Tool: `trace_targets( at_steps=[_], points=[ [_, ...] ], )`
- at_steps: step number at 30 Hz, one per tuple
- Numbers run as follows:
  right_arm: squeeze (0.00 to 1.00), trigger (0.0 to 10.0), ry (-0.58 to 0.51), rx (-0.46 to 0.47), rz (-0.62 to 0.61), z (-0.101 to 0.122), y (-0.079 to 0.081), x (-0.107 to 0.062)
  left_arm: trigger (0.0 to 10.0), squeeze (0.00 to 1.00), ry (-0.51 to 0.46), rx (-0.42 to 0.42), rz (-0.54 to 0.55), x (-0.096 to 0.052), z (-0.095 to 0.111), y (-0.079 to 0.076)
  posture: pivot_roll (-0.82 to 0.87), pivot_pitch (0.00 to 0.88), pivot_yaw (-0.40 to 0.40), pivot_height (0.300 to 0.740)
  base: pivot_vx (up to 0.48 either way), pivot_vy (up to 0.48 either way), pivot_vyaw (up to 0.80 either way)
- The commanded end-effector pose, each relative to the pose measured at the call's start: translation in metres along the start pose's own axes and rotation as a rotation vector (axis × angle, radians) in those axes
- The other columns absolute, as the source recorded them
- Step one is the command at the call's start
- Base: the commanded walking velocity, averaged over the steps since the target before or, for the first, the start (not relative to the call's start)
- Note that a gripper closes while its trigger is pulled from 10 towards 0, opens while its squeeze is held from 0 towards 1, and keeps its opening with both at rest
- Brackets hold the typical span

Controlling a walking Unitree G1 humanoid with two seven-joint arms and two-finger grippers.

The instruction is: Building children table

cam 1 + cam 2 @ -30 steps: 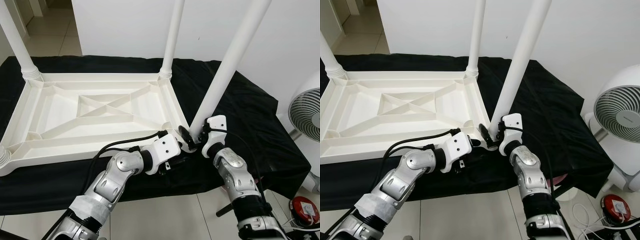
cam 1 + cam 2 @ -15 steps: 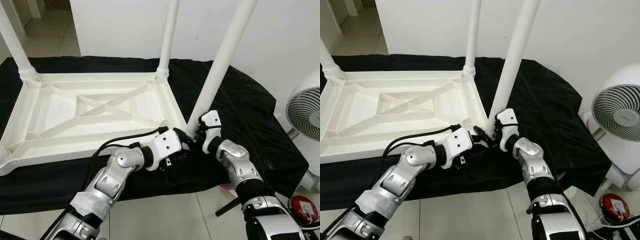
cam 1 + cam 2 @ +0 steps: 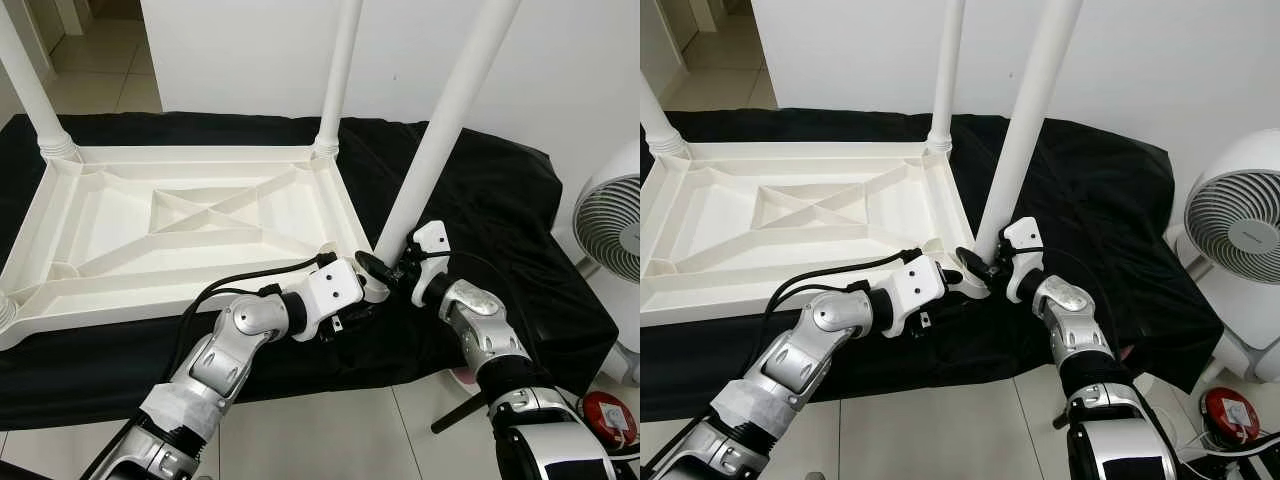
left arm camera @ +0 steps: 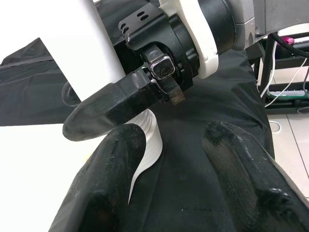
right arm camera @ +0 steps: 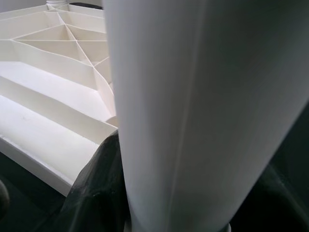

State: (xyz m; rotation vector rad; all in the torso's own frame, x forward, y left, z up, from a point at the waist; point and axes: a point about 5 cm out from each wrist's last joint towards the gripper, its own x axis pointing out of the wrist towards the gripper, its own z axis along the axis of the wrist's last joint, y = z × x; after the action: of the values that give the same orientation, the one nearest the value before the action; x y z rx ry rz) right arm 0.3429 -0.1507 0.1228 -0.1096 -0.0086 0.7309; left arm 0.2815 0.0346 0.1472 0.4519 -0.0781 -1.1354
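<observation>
Left eye view: black cloth (image 3: 500, 190) (tiled floor (image 3: 330, 430)).

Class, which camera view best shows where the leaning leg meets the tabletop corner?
The left wrist view: the leg ends in a threaded collar beside the right pincer. The eye views show the whole leg tilted at the tabletop, its foot hidden by both pincers. The right wrist view shows the leg's shaft close up.

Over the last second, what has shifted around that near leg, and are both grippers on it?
The near leg has been brought a little more upright; its foot sits at the tabletop's near right corner. The right gripper stays clamped around the leg's base. The left gripper still hovers open by that corner, gripping nothing. The upturned tabletop, its other legs and the black cloth are unchanged.
</observation>
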Motion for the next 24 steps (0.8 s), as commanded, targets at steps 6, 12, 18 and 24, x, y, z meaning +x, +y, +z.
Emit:
trace_targets(
  at_steps=[6, 12, 18, 24],
  points=[
    [0.00, 10.0, 0.107, 0.050, -0.125, -0.023, 0.006, -0.005, 10.0, 0.00, 0.002, 0.001, 0.032, 0.003, 0.001, 0.000, -0.07, 0.000, -0.067, 0.740, 0.000, 0.000, 0.00],
    [0.00, 10.0, 0.103, 0.150, -0.364, -0.022, 0.009, -0.004, 10.0, 0.00, 0.000, -0.001, 0.025, 0.004, 0.001, -0.002, -0.07, 0.000, -0.076, 0.740, 0.000, 0.000, 0.00],
    [0.00, 10.0, 0.086, 0.228, -0.534, -0.022, 0.024, -0.003, 10.0, 0.00, 0.000, -0.005, 0.018, 0.004, 0.000, -0.005, -0.07, 0.000, -0.076, 0.740, 0.000, 0.000, 0.00],
    [0.00, 10.0, 0.071, 0.256, -0.805, -0.015, 0.041, -0.005, 10.0, 0.00, 0.002, -0.004, 0.014, 0.004, 0.000, -0.006, -0.05, 0.000, -0.084, 0.740, 0.000, 0.000, 0.00]
  ],
)
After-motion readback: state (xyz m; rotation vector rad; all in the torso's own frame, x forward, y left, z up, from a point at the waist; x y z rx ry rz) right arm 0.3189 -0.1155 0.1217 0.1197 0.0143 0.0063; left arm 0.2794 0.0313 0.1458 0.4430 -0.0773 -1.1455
